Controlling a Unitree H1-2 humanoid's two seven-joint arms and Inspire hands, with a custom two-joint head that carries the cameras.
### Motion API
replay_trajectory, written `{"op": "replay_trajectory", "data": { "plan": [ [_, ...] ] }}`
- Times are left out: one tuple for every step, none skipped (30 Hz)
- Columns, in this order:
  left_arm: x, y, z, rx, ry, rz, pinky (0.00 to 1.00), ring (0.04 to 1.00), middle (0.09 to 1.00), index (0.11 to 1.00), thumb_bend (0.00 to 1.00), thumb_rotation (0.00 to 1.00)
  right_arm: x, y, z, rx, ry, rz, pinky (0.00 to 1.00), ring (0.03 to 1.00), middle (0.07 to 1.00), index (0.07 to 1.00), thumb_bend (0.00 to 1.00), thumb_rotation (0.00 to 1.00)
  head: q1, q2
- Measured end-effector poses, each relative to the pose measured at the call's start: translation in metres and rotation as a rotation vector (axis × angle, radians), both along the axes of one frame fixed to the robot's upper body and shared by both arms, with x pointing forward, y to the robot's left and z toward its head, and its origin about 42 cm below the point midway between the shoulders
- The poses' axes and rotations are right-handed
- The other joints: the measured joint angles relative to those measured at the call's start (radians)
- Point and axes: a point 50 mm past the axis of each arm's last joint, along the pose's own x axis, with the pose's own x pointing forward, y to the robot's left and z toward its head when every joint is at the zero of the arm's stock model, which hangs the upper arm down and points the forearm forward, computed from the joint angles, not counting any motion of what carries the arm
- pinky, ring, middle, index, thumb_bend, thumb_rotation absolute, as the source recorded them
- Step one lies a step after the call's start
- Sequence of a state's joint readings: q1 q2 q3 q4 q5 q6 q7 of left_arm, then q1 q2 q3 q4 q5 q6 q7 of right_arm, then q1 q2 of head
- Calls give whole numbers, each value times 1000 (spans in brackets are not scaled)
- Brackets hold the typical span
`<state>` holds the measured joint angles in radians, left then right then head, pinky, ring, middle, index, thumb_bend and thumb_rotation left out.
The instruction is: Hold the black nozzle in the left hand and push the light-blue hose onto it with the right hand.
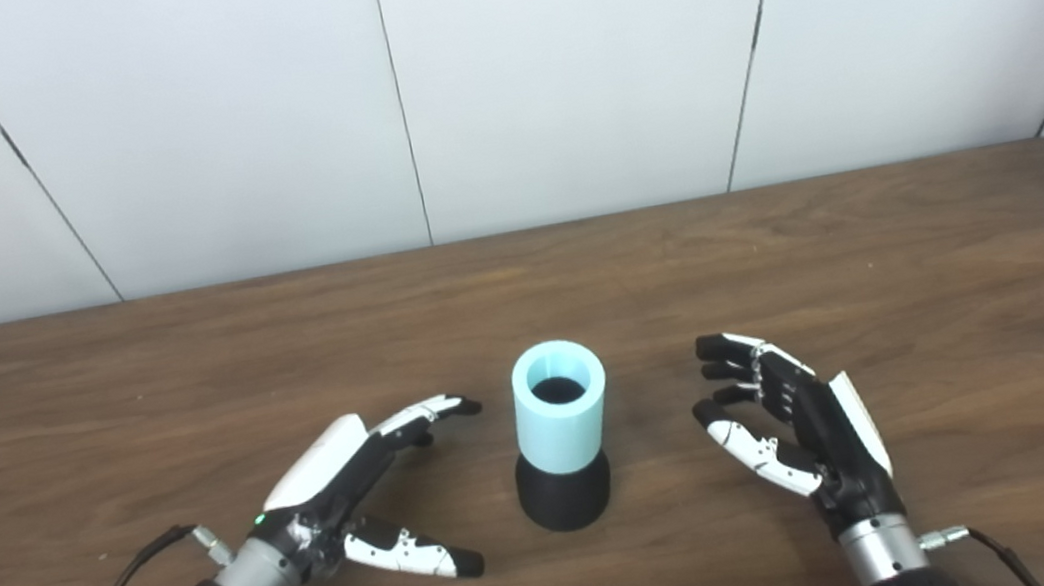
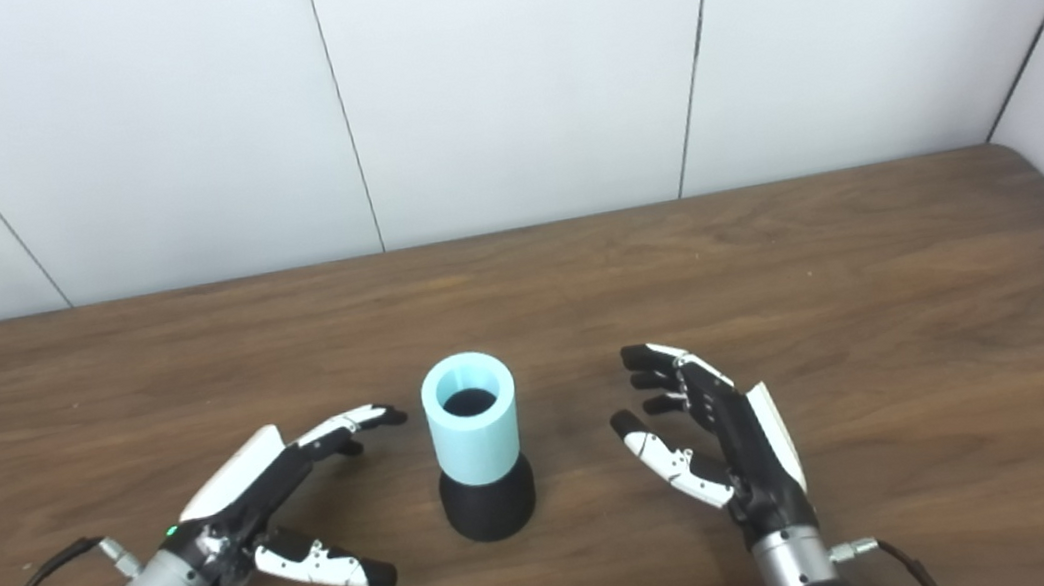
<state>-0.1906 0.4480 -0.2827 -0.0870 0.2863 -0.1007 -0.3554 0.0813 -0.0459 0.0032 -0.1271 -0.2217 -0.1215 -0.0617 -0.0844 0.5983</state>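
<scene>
Left eye view: a smooth light-blue hose (image 1: 562,416) sleeve stands seated on the flared matte black nozzle (image 1: 566,501), left hand (image 1: 347,493) and right hand (image 1: 797,428) flanking it, fingers spread, on the wood-grain table (image 1: 882,266).

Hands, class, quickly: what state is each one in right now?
Left hand: open, holding nothing.
Right hand: open, holding nothing.

Top of black nozzle (image 1: 565,499) inside light-blue hose (image 1: 561,419); forearms beyond bottom edge.
</scene>
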Motion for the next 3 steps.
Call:
{"op": "replay_trajectory", "data": {
  "plan": [
    [0, 4, 0, -14, -4, 10, 703, 820, 862, 834, 763, 367, 0, 0, 0, 2, -1, 0, 651, 744, 762, 731, 230, 364, 0, 0],
    [0, 8, -2, -30, -12, 20, 690, 807, 850, 826, 682, 388, 0, 1, 0, 5, -1, 0, 651, 744, 762, 731, 230, 365, 0, -2],
    [-1, 12, -6, -57, -13, 44, 690, 803, 844, 823, 598, 422, 1, 1, 0, 9, -2, 0, 651, 743, 762, 732, 229, 366, 0, -2]
  ]
}}
